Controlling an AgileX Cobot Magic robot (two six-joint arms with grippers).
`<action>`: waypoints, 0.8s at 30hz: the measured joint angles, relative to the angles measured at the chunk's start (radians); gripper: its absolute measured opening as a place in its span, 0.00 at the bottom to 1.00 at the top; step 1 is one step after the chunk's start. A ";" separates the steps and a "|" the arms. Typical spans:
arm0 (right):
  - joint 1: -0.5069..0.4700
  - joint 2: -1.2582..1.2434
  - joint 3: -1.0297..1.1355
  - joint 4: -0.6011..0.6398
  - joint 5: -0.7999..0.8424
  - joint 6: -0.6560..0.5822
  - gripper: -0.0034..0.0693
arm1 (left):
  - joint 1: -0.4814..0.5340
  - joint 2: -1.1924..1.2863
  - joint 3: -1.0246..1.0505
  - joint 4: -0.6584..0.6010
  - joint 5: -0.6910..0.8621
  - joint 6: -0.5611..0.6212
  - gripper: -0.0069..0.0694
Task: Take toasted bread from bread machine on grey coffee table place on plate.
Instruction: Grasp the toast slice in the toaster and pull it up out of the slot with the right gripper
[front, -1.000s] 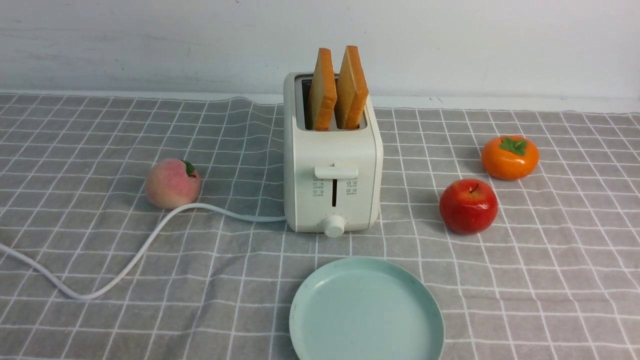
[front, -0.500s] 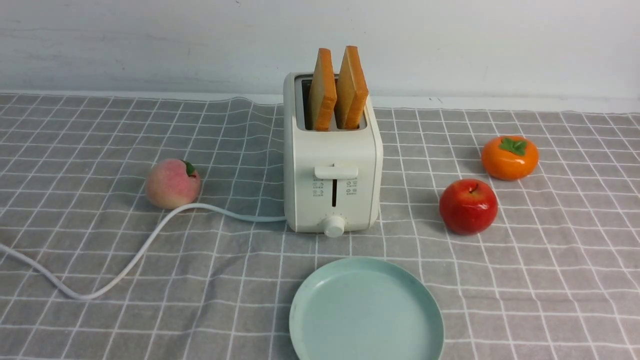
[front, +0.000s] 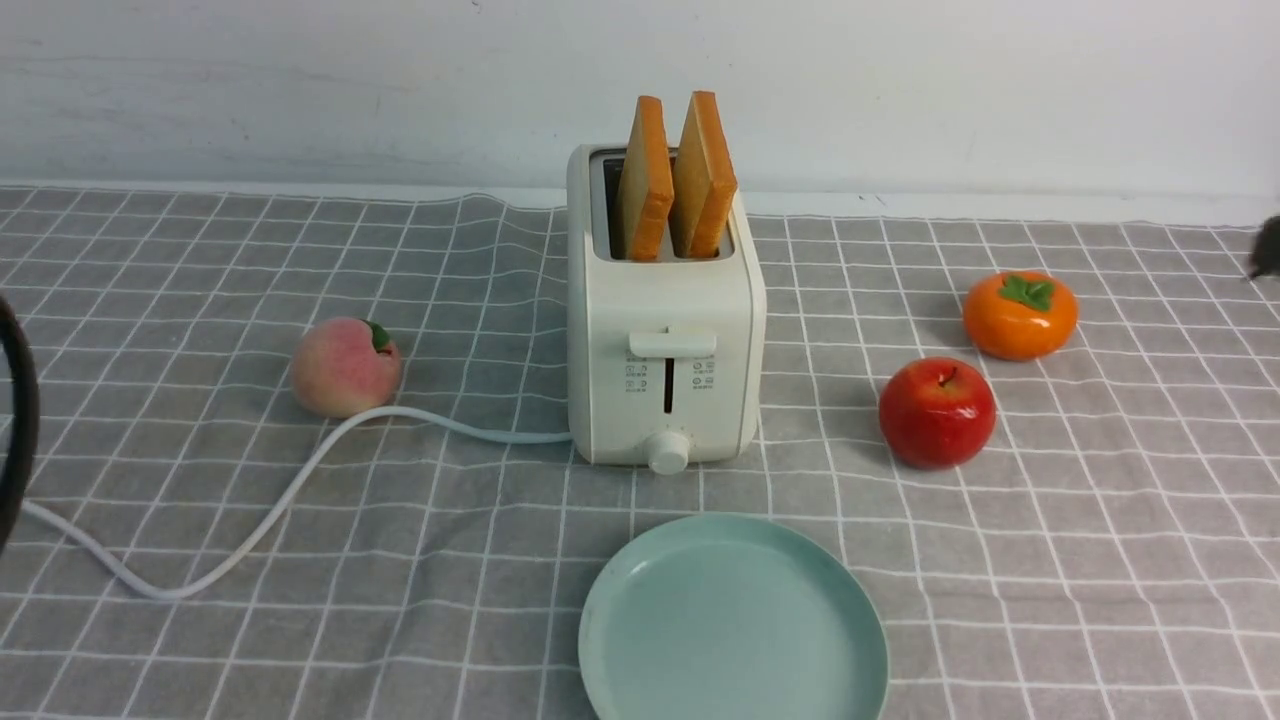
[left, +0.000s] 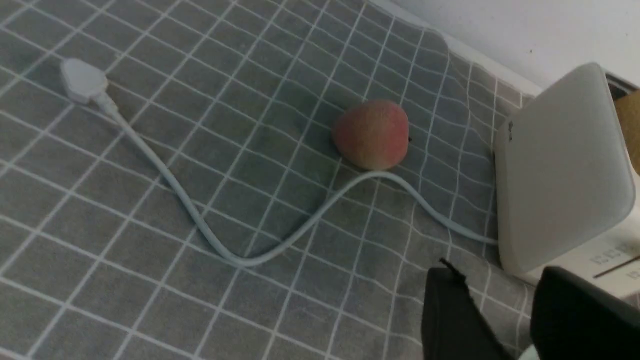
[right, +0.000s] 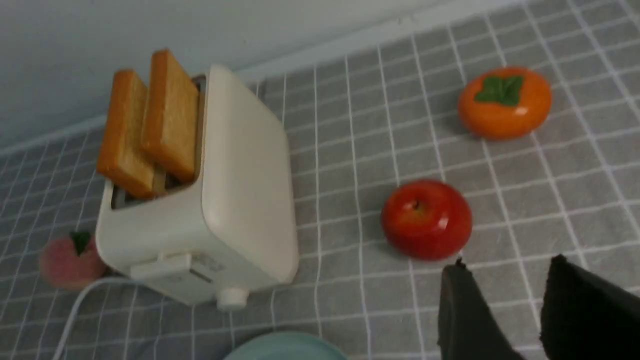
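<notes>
While Toast Stands Slotted

Golden toasted bread slices (front: 645, 190) stand upright in the cream-white boxy bread machine (front: 665, 340) on the grey checked bench (front: 1100, 520), behind the round mint-green plate (front: 735, 625). Jaws spread, the left tool (left: 500, 280) and the right tool (right: 507, 270) hang well aside.

Staged tabletop resembling a kitchen counter. A checked grey cloth covers the table (front: 1100, 600); centre, a toaster (front: 665, 350) with toast (front: 703, 170); lower centre, a plate (front: 735, 620); a peach (front: 345, 367) left, an apple (front: 937, 412) and persimmon (front: 1020, 315) right. Bare white wall (front: 300, 90) along the top; the cord (left: 250, 261) ends in a loose plug (left: 82, 80) lying on the cloth.
</notes>
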 joint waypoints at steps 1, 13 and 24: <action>0.011 0.031 0.000 0.042 0.022 -0.054 0.38 | -0.003 0.000 0.009 -0.025 0.004 0.001 0.40; 0.163 0.421 -0.234 0.534 0.036 -0.621 0.43 | -0.122 0.000 0.034 -0.269 0.011 0.305 0.40; 0.330 0.691 -0.684 0.092 0.041 -0.248 0.64 | -0.351 0.046 -0.024 -0.130 0.012 0.383 0.40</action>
